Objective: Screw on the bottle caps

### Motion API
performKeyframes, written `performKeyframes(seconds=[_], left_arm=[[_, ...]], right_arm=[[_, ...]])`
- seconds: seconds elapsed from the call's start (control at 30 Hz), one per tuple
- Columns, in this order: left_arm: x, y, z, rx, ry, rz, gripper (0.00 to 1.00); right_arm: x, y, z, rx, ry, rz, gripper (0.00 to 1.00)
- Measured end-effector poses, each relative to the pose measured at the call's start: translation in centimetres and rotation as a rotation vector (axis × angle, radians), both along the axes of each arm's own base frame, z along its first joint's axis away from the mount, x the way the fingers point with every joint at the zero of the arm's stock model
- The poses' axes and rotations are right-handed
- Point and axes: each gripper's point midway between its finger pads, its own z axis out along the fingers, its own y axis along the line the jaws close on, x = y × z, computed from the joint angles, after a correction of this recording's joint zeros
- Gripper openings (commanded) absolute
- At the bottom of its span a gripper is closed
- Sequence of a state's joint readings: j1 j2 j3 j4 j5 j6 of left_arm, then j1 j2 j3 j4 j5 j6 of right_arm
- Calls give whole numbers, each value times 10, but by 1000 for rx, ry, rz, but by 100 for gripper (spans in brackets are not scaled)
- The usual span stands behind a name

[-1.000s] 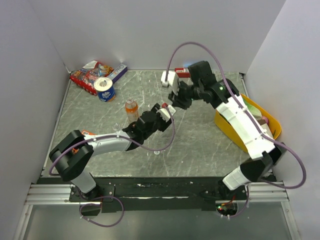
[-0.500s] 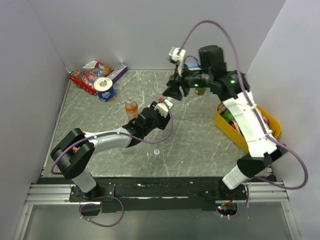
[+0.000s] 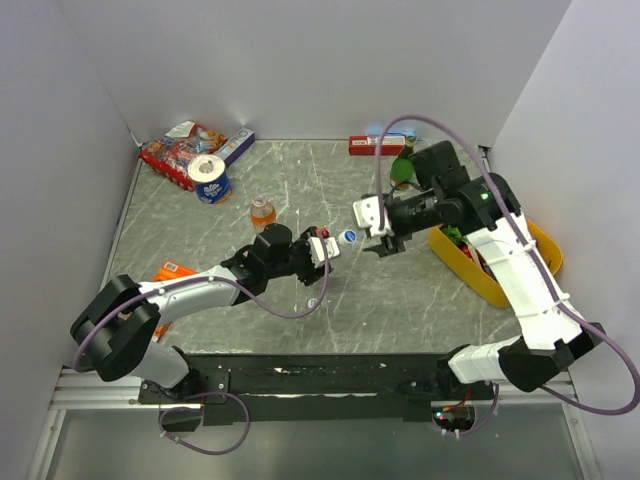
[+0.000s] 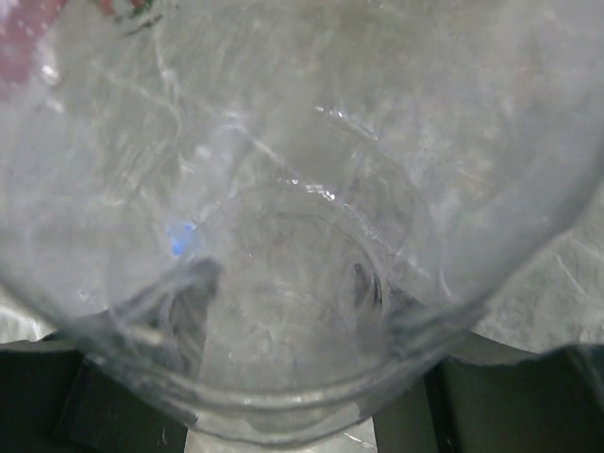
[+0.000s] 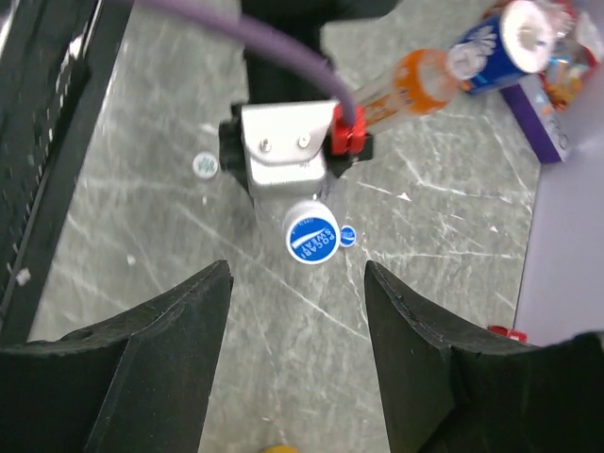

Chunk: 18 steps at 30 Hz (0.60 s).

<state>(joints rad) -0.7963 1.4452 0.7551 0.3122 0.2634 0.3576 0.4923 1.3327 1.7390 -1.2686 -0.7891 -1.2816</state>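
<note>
Grey marbled bench [image 3: 420,290] carries both arms: the left pincer [image 3: 322,247] is closed on a clear bottle [image 4: 283,283] whose big blue cap [image 5: 311,239] faces the right pincer [image 5: 294,311], which is wide apart and empty just beside it. Orange bottle [image 3: 263,213] stands upright beyond the left pincer; a small blue cap [image 5: 347,236] and a whitish cap [image 5: 203,165] lie loose on the bench.

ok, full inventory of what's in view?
clear plastic bottle: 1, clear, in left gripper
round blue-and-white cap: 1, at that bottle's end
small loose caps: 2, one blue, one white, on grey table
small bottle of orange drink: 1, orange, upright, centre-left
can: 1, blue-white, far left
snack packet: 1, red, far-left corner
slim box: 1, purple-white, beside snack packet
flat box: 1, red, far edge
dark bottle: 1, green, far right
plastic bin: 1, yellow, right edge
flat packet: 1, orange, near left
left gripper: shut on clear bottle
right gripper: open, facing cap
</note>
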Motion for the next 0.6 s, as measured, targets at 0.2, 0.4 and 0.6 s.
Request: performKeyframes(seconds=[0.2,0.4,0.6], left_arm=[[-10,-4,0,26,-35,-98,1],[-12,-4,-1,40,-53,-122,1],[-14,-4,-2,49,-62,-140,1]], right_arm=[[-15,5,-30,-89,-47,141,66],[-23,9,-46,-119,-48,189,65],[-14,14,-45,-113,-91,180,63]])
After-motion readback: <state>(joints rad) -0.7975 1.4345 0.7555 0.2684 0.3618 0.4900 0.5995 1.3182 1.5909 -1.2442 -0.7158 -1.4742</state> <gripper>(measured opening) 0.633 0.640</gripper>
